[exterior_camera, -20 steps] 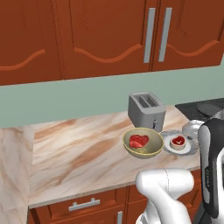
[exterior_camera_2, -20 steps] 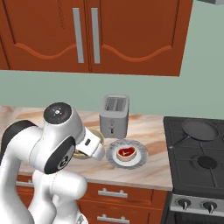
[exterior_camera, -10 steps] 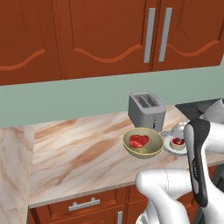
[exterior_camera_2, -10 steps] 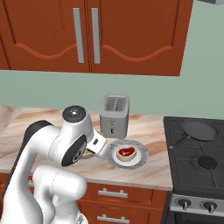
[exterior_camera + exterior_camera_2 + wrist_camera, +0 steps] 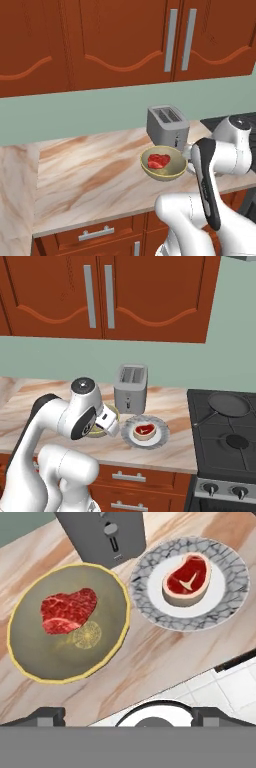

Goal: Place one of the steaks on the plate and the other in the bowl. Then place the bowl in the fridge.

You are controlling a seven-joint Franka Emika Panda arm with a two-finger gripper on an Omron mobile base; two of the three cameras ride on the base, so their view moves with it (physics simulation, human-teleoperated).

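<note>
Steaks (image 5: 68,610) marbled red, bowl (image 5: 30,647) glossy olive

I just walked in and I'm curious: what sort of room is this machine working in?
A kitchen, a rendered one: red-brown wooden wall cabinets hang over a marbled stone counter holding a grey metal toaster, beside a black gas stove.

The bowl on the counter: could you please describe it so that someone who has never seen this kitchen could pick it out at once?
Start at the grey toaster standing at the back of the marble counter. Just in front of it sits the bowl, beside a grey-rimmed plate. It is the deep, glossy olive-yellow dish holding a boneless red steak, whereas the flat white plate carries a steak with a pale fat rim.
</note>
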